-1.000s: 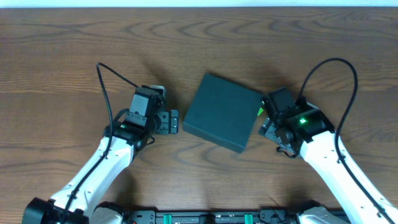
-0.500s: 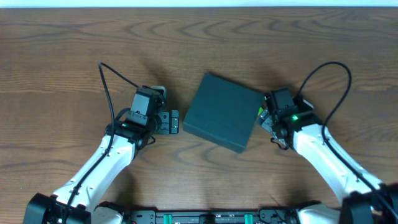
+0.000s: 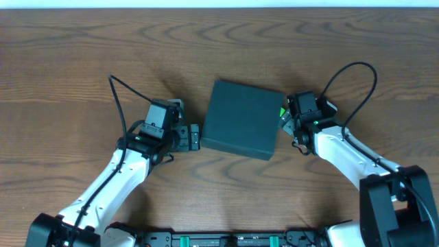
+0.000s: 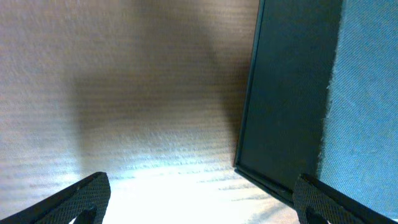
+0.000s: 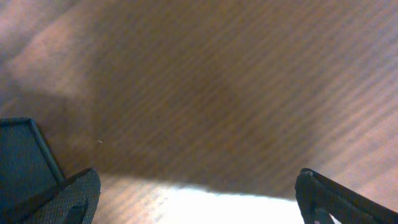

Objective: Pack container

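The dark teal-green square container (image 3: 241, 118) lies shut on the wooden table between my two arms. My left gripper (image 3: 193, 136) is open and empty at the box's lower left corner; in the left wrist view the box's side (image 4: 283, 99) fills the right, with both fingertips (image 4: 202, 198) wide apart. My right gripper (image 3: 283, 118) is open at the box's right edge, beside a small bright green bit (image 3: 282, 112) that peeks out there. In the right wrist view a box corner (image 5: 22, 158) sits at the lower left and the fingertips (image 5: 199, 196) hold nothing.
Bare wooden table (image 3: 219, 48) surrounds the box. Each arm's black cable loops up over the table, one on the left (image 3: 127, 86) and one on the right (image 3: 350, 75).
The box has turned and shifted slightly left, so its edges sit squarer to the table. My right gripper moved up and left along its right edge. My left gripper edged right to the box corner.
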